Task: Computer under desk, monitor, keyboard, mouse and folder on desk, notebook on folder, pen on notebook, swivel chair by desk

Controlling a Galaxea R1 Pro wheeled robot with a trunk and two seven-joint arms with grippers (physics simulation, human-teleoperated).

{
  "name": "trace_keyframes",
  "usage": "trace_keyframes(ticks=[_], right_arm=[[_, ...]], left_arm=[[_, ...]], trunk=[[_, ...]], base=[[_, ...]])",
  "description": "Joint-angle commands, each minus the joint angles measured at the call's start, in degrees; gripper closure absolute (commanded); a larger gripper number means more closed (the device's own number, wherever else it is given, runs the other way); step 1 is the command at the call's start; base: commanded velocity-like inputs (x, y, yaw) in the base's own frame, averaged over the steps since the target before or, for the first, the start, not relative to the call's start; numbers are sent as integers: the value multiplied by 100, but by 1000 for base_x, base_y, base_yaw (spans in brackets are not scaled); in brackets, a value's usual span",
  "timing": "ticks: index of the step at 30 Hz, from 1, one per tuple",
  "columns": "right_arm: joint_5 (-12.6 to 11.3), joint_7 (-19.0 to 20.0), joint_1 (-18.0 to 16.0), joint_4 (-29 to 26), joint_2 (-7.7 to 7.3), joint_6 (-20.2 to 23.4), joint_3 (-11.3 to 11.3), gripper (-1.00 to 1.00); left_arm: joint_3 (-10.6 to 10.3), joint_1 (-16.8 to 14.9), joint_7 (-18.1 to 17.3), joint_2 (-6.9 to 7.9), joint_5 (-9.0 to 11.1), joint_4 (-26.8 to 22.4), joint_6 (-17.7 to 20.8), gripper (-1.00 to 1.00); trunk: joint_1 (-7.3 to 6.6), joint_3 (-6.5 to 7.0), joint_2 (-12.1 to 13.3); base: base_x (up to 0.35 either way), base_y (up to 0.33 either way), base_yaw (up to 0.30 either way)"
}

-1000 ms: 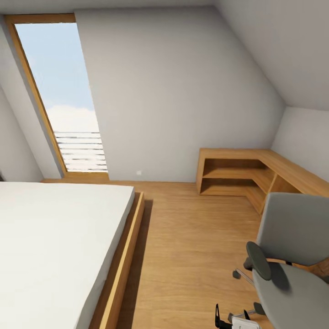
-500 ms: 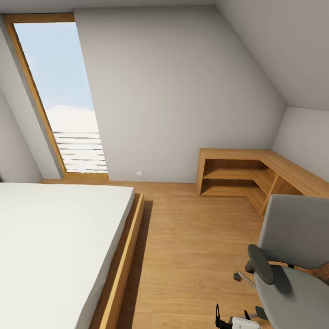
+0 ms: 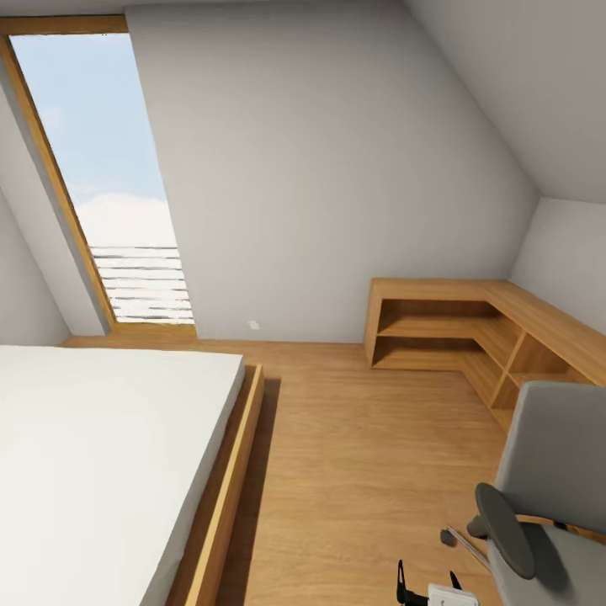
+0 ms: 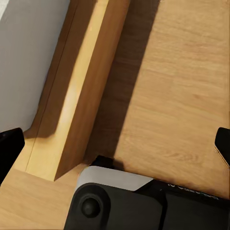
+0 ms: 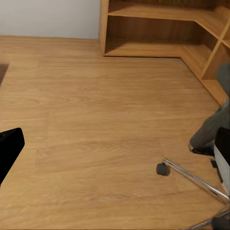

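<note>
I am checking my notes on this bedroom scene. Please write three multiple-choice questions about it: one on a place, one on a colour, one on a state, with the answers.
1. Where does the chair stand in the head view?
A. lower right
B. upper left
C. centre

2. What colour is the chair's upholstery?
A. red
B. grey
C. blue

3. How are the corner shelves?
A. full of books
B. bare
C. covered by a cloth

Answers:
1 A: the chair stands at the lower right, on the floor.
2 B: its back and seat are grey.
3 B: the wooden shelves hold nothing visible.

A white mattress (image 3: 93, 454) is carried on a wooden bed frame (image 3: 223, 497); a tall window (image 3: 101, 177) and corner shelving (image 3: 454, 332) are set along the walls.
</note>
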Motion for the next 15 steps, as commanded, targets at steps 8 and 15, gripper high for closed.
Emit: trace_keyframes(ticks=[8,15], right_arm=[[-43,-20,-6,4,0,-17,50,-100],[-43,-20,-6,4,0,-17,50,-100]], left_arm=[[-48,-9,27,3,60,-3,-39,-100],[-48,-9,27,3,60,0,-39,-100]], trunk=[[6,-11,-10],[6,-11,-10]], base=[[323,-18,0],[323,-93,0]])
